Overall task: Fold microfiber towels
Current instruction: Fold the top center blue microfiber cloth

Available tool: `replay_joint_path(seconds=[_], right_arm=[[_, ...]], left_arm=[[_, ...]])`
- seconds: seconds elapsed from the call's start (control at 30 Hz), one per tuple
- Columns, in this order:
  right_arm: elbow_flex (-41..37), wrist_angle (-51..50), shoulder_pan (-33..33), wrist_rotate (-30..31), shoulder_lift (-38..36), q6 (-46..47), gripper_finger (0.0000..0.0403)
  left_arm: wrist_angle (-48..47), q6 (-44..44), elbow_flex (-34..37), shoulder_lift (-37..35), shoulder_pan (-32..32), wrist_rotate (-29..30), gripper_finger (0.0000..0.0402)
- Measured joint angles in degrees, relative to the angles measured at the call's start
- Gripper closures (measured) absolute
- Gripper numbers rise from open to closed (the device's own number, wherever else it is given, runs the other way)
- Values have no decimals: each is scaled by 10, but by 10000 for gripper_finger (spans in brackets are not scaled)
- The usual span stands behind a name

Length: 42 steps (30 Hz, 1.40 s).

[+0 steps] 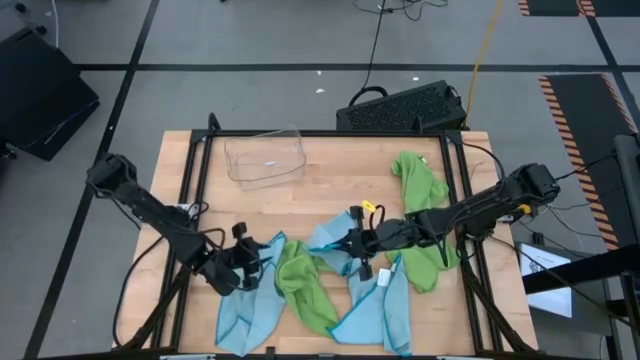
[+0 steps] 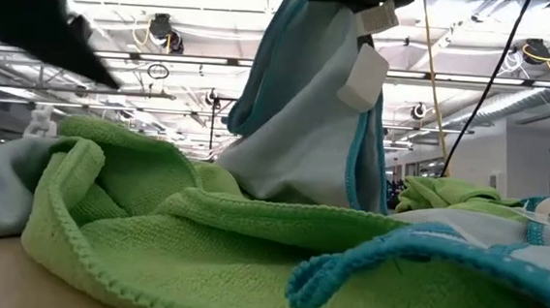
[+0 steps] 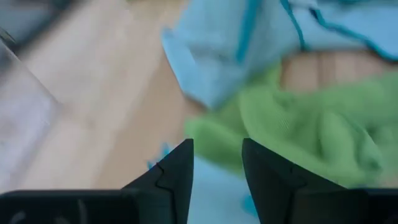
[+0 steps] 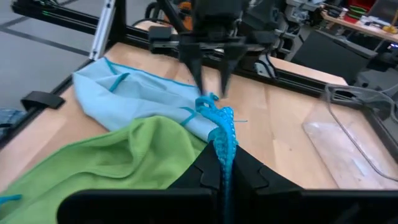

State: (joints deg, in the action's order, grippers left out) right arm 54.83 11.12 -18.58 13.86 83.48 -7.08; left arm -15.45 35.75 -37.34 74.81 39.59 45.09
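Observation:
Several microfiber towels lie heaped at the table's near side. A light blue towel [image 1: 248, 305] is at the near left, a lime green towel [image 1: 305, 285] beside it, another light blue towel [image 1: 385, 310] to the right, and a second green towel [image 1: 420, 200] farther right. My right gripper [image 4: 221, 165] is shut on a light blue towel [image 2: 316, 118] with a white tag [image 2: 364, 78]. My left gripper [image 3: 217, 165] stands open over the near-left blue towel. In the right wrist view its fingertips [image 4: 203, 84] hover just beyond the held towel's corner. My right gripper pinches a bunched, teal-stitched edge [image 4: 219, 134] of the light blue towel between its two shut fingers. It comes from the table's right side, slanting slightly down. The towel hangs slack below the fingers, and its lower part [image 2: 273, 178] rests on the green towel.
A clear plastic tray [image 1: 265, 158] stands at the far left of the wooden table [image 1: 330, 175]. A black frame rail [image 1: 195, 170] runs along each side. A black case with a handle lies beyond the far edge. Bare wood shows in the table's middle and far part.

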Motion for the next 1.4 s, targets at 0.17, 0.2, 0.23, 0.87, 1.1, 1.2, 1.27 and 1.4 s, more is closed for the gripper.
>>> replay_joint_path(seconds=[0.17,0.2,0.23,0.87,1.1,1.2,1.27,1.4], right_arm=[[0,2,-4,29,0,2,401],[0,2,-4,29,0,2,401],[0,2,-4,29,0,2,401],[0,-11,-2,28,0,15,401],[0,-11,-2,28,0,15,401],[0,-11,-2,28,0,15,401],[0,-11,-2,28,0,15,401],[0,-11,-2,28,0,15,401]], left_arm=[[90,-95,0,29,-14,35,259],[113,-115,0,41,-15,40,257],[140,-141,0,54,-17,42,254],[535,-402,-9,295,-72,61,142],[535,-400,-39,310,-113,63,142],[534,-402,-43,310,-120,54,153],[531,-397,-44,310,-123,53,172],[503,-359,-44,310,-124,69,229]])
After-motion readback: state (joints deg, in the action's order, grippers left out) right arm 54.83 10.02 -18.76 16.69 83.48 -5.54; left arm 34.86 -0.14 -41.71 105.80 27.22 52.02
